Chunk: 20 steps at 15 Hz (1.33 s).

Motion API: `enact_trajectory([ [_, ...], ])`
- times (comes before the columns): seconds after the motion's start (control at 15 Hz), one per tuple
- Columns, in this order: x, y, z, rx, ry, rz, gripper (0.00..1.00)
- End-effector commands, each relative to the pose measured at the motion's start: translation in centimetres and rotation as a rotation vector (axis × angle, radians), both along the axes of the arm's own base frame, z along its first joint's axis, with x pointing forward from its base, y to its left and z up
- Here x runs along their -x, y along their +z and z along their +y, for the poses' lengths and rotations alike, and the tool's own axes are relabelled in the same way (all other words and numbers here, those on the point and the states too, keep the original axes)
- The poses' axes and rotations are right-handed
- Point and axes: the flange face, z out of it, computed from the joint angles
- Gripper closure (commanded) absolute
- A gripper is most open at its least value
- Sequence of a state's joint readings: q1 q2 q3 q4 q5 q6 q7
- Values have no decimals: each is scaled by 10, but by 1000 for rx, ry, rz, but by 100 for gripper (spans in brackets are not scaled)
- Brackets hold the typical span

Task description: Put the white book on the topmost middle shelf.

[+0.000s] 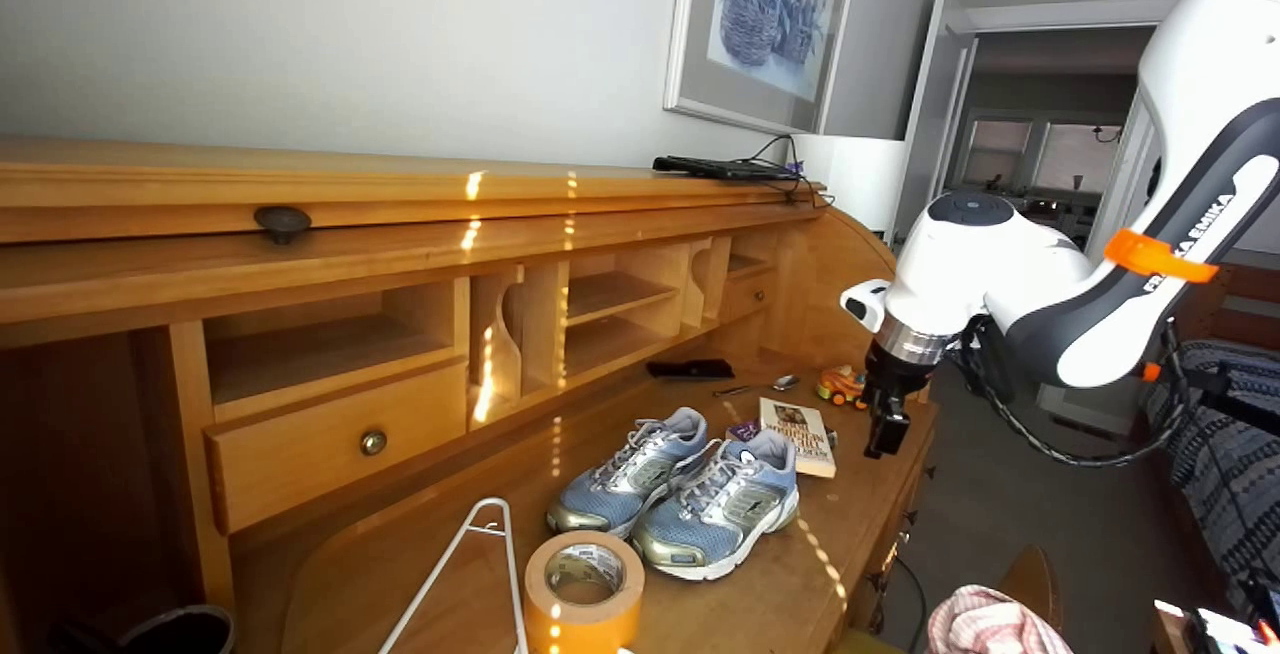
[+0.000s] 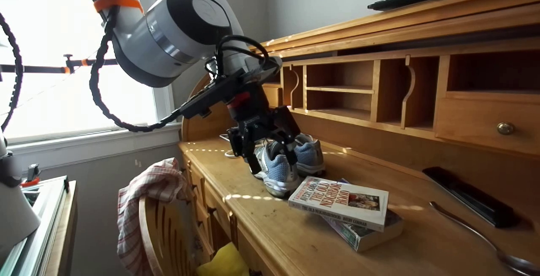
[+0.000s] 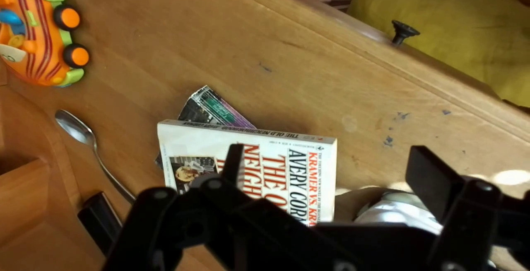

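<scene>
The white book [image 2: 333, 202], with red and black lettering on its cover, lies flat on top of a darker book [image 2: 375, 236] on the desk. My gripper [image 2: 274, 163] hangs above the desk beside it, near the sneakers, its jaws wide apart and nothing held. From the wrist view, one finger overlaps the cover of the white book [image 3: 319, 171] and the other is past its edge. The topmost middle shelf [image 2: 340, 90] is a thin board in the central compartment of the desk hutch, seen in both exterior views; nothing rests on it.
Grey-blue sneakers [image 1: 720, 509] stand right next to the books. A spoon [image 2: 468, 225], a black case [image 2: 470, 196] and an orange toy car [image 3: 39, 35] lie on the desk. Orange tape [image 1: 583, 594] and a white hanger [image 1: 445, 574] occupy another part. A chair [image 2: 164, 229] stands by the desk front.
</scene>
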<state>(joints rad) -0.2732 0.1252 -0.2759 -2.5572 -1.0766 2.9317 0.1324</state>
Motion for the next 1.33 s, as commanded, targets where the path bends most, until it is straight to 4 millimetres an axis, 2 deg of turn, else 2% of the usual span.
enact_trajectory([
  [0.0, -10, -14, -4, 3, 26, -10, 0],
  [0.27, -26, -26, -7, 31, 52, -22, 0],
  [0.73, -39, -65, 0, 54, 38, 13, 0],
  [1.27, -53, -89, 8, 92, 14, -26, 0],
])
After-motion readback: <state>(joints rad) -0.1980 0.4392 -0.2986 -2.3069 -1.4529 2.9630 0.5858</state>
